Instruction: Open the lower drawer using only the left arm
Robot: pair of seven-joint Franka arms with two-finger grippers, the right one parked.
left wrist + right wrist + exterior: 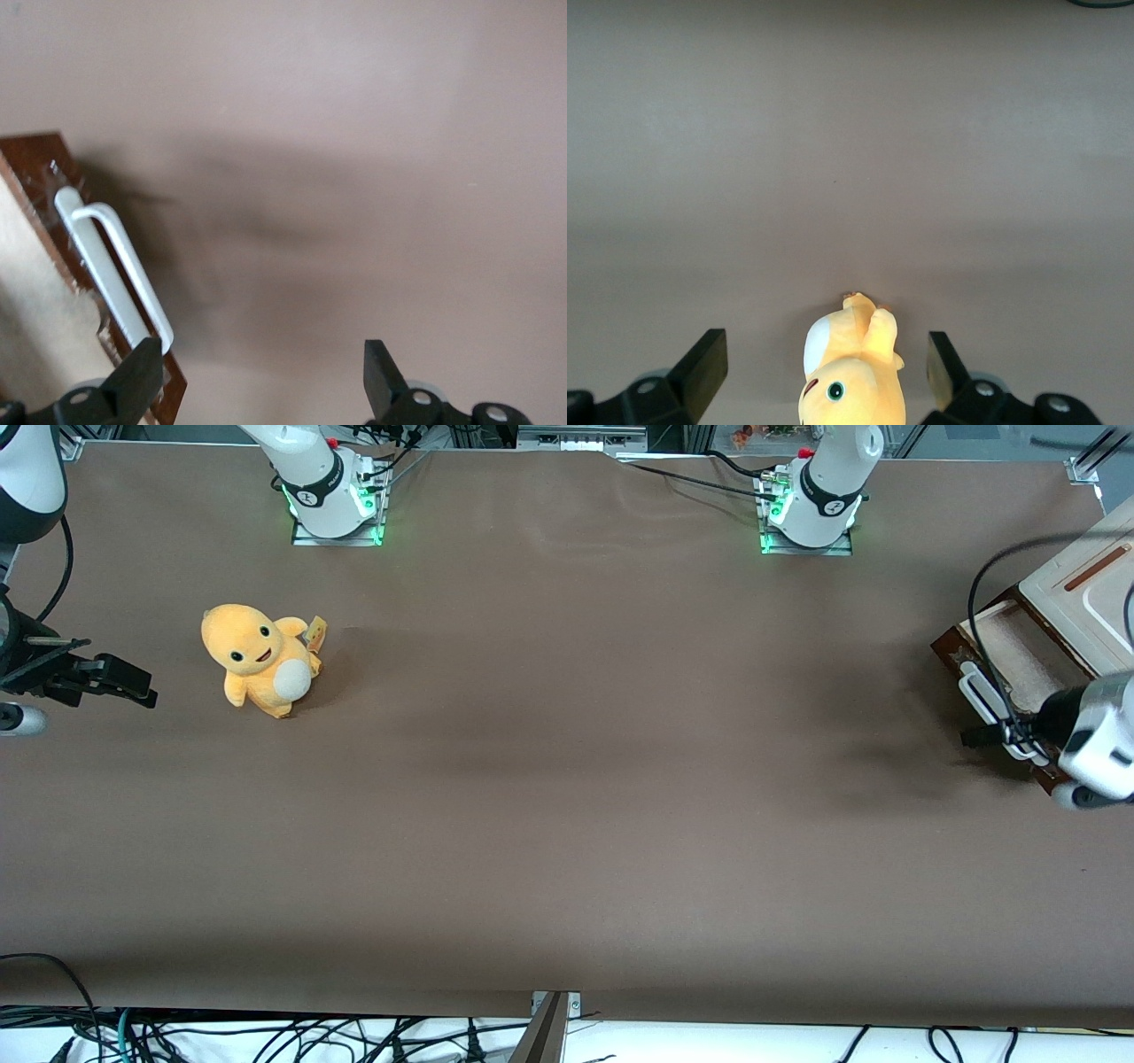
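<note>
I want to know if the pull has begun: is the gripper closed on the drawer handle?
No: the gripper is open, one finger beside the handle of the lower drawer.

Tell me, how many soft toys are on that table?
1. The yellow plush toy sits toward the parked arm's end of the table. None shows by the lower drawer, where the left arm's claw hangs open in front of the white handle.

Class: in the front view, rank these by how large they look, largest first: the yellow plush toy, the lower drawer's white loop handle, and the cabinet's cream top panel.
1. Cream top panel, though the picture's edge cuts it off.
2. Yellow plush toy.
3. White loop handle of the lower drawer, partly hidden by the left gripper, whose fingers stand open beside it.
</note>
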